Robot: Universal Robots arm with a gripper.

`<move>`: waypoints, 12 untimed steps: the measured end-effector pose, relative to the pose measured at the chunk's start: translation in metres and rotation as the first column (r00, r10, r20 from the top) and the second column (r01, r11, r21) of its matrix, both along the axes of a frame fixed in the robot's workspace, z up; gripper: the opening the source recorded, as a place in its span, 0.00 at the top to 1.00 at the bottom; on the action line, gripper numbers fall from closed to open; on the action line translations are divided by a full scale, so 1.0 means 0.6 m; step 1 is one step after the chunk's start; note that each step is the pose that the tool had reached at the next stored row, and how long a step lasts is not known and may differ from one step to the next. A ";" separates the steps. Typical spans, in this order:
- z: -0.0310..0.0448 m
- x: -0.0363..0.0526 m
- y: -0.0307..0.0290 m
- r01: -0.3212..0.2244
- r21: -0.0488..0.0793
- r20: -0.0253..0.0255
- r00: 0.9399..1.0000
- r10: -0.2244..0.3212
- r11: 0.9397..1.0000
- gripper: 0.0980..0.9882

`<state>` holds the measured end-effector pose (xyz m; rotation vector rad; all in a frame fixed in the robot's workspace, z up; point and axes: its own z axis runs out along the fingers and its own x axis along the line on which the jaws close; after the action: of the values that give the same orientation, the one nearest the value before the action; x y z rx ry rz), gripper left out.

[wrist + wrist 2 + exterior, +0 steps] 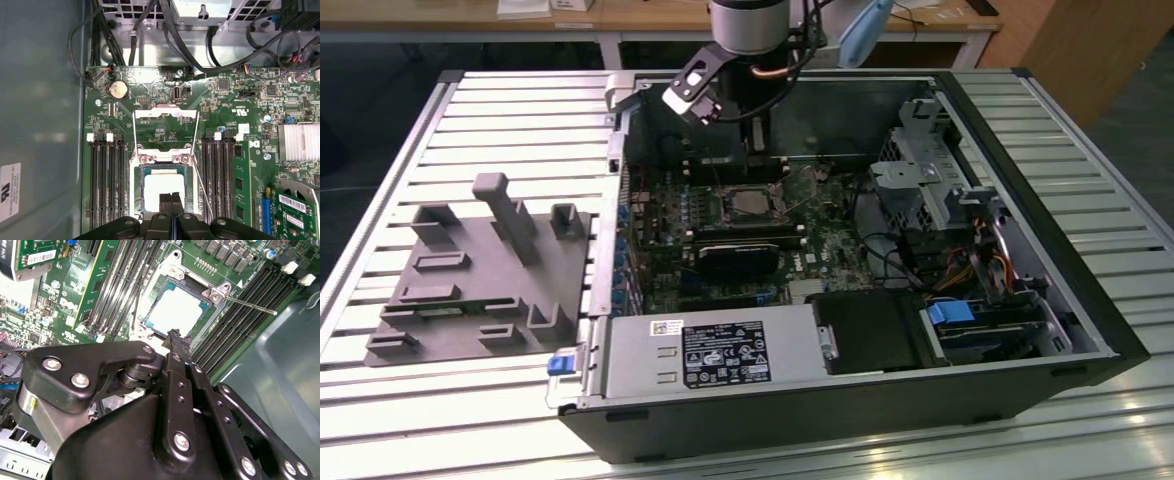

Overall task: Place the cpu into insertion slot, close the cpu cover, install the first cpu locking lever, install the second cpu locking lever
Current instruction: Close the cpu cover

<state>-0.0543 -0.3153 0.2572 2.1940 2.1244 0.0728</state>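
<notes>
Inside the computer case (854, 415), the cpu (161, 186) lies in the insertion slot (165, 169), cpu cover (166, 114) raised; the gripper (171, 196) hovers above, fingers (166, 204) together. Printed label (727, 362) on power supply (647, 350).

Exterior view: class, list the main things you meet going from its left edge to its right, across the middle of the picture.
grey fixture block → cpu → metal drive cage

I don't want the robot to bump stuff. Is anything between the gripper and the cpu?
Nothing visible is. In the first wrist view the gripper is right by the bare silvery top of the cpu.
</notes>
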 end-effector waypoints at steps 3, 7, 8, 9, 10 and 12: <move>0.006 0.000 0.0000 0.000 0.000 0.000 1.000 0.000 1.000 1.00; 0.007 0.000 0.0001 0.000 0.000 0.000 1.000 0.000 1.000 1.00; 0.008 0.000 0.0000 0.000 0.000 0.000 1.000 0.000 1.000 1.00; 0.008 0.000 0.0000 0.000 0.000 0.000 1.000 0.000 1.000 1.00; 0.008 0.000 0.0000 0.000 0.000 0.000 1.000 0.000 1.000 1.00; 0.008 0.001 0.0000 0.000 0.000 0.000 1.000 0.000 1.000 1.00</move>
<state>-0.0538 -0.3153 0.2620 2.1938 2.1247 0.0728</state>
